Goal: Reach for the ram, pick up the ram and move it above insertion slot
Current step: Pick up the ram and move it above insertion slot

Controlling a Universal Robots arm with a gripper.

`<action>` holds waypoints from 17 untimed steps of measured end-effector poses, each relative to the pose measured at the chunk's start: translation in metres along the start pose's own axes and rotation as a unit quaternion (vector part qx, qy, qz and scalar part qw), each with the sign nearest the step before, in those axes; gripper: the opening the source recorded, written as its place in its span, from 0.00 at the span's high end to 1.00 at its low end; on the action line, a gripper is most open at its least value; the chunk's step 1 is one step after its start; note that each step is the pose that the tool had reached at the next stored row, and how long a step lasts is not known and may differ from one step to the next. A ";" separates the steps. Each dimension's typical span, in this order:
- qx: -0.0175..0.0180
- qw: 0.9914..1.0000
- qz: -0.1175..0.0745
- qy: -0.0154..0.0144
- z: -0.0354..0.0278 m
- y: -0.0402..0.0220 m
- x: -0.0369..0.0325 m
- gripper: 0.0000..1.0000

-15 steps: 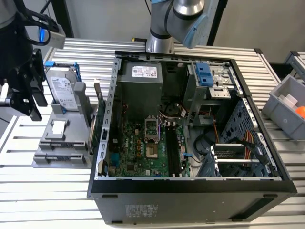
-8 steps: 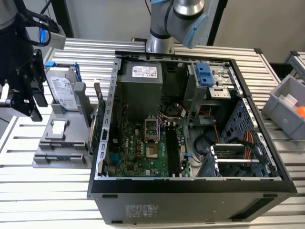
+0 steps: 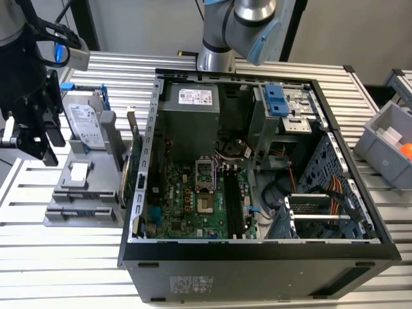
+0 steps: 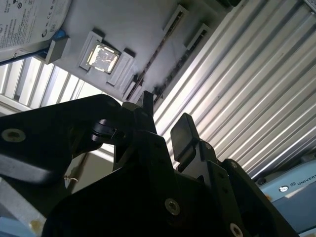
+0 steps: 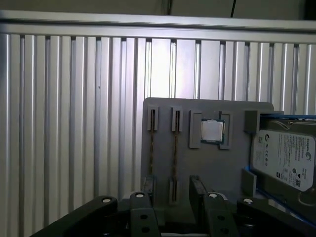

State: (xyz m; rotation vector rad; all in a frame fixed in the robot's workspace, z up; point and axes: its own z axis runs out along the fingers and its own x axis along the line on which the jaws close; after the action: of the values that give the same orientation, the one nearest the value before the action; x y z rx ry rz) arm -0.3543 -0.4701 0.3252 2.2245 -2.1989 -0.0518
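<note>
The gripper [image 3: 31, 138] hung at the exterior view's left, above the ribbed metal surface [image 3: 38, 244] and just beside the grey holder tray [image 3: 77, 193]. Its two black fingers [image 4: 185, 131] stood apart with a clear gap between them and nothing in their grasp.

The ram sticks [image 5: 174, 148] sat on edge in two narrow slots of the grey tray, side by side, seen in the first wrist view as two thin dark lines. The gripper's fingertips showed at the lower edge of that view, close to the near ends of the sticks but not closed on them; whether they touched the tray could not be told. In the second wrist view the tips pointed toward the same pair of slots [image 4: 168, 34], with open space between the tips and the tray.

Beside the ram slots, a square processor chip [image 5: 212, 131] lay in its own recess of the tray, and past it a hard drive [image 5: 284, 158] stood in the next bay.

At the exterior view's right, well apart from the gripper, the open computer case [image 3: 257, 161] lay on the surface with its green board [image 3: 193, 199] exposed. The long black memory slots [image 3: 233, 206] on the board ran beside the processor socket [image 3: 205, 183]. A grey bin [image 3: 386, 145] stood near the case's far corner.
</note>
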 end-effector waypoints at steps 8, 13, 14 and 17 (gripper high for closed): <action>0.007 1.000 0.000 0.000 0.0051 -0.0002 0.0001 0.00; 0.007 1.000 0.001 0.000 0.0090 -0.0003 0.0002 0.00; 0.007 1.000 0.002 -0.001 0.0098 -0.0003 0.0002 0.00; 0.007 1.000 0.002 -0.001 0.0122 -0.0003 0.0003 0.00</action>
State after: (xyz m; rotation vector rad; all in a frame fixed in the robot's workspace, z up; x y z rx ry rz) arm -0.3544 -0.4702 0.3130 2.2272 -2.2123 -0.0371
